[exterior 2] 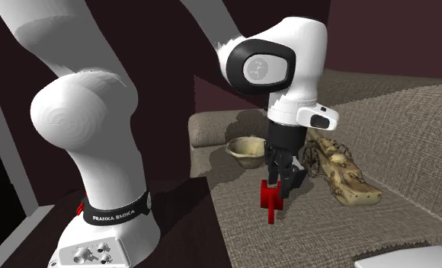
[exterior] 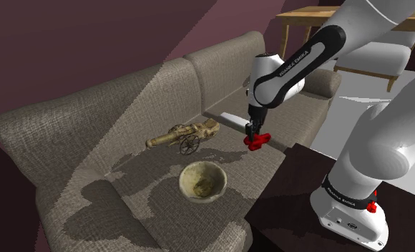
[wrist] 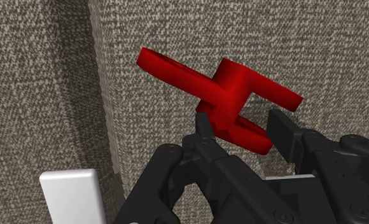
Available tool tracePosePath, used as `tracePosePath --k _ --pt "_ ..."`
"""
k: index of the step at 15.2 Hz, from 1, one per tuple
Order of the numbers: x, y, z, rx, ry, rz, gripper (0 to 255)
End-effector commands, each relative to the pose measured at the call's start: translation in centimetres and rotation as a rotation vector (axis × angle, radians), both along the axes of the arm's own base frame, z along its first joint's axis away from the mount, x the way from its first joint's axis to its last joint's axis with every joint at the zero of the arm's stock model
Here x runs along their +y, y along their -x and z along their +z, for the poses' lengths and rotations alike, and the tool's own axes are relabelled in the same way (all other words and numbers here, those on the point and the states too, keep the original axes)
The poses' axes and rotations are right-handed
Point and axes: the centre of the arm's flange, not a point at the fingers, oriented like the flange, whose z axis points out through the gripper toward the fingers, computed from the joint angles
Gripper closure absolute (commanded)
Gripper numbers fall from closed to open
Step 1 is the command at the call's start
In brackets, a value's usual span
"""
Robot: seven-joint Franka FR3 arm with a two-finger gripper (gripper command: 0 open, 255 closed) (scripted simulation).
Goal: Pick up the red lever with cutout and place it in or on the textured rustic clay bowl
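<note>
Wrist view: gripper [wrist: 240, 125] clasps red lever [wrist: 233, 84], ring-ended arm through cylindrical hub.

Bare beige woven sofa seat [exterior: 236, 163] lies open between the black gripper [exterior: 254, 134] clasping the red cutout lever [exterior: 257, 142] and the tan clay bowl [exterior: 203, 182]; a tan toy cannon [exterior: 188, 134] flanks it

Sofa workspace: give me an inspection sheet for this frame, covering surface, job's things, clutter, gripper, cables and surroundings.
Surface: grey woven sofa seat, patchy shadows.
Job's things: red lever clasped by the fingers; tan bowl upright on the seat, apart from the lever.
Clutter: model cannon beyond the bowl; white flat slab beside the gripper.
Gripper: gripper shut on the lever, pointing down at the seat.
Cables: nothing seen.
Surroundings: wooden table, dark stand, maroon wall.
</note>
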Motion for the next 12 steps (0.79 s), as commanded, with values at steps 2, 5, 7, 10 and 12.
tracePosePath --k 2,5,7,10,12 --pt "0.0 0.0 1.6 0.001 0.000 0.000 255" --pt "0.0 0.0 3.2 0.001 0.000 0.000 255" --pt "0.0 0.0 4.2 0.001 0.000 0.000 255" --pt "0.0 0.0 5.8 0.001 0.000 0.000 255" --pt "0.0 0.0 6.9 0.001 0.000 0.000 255"
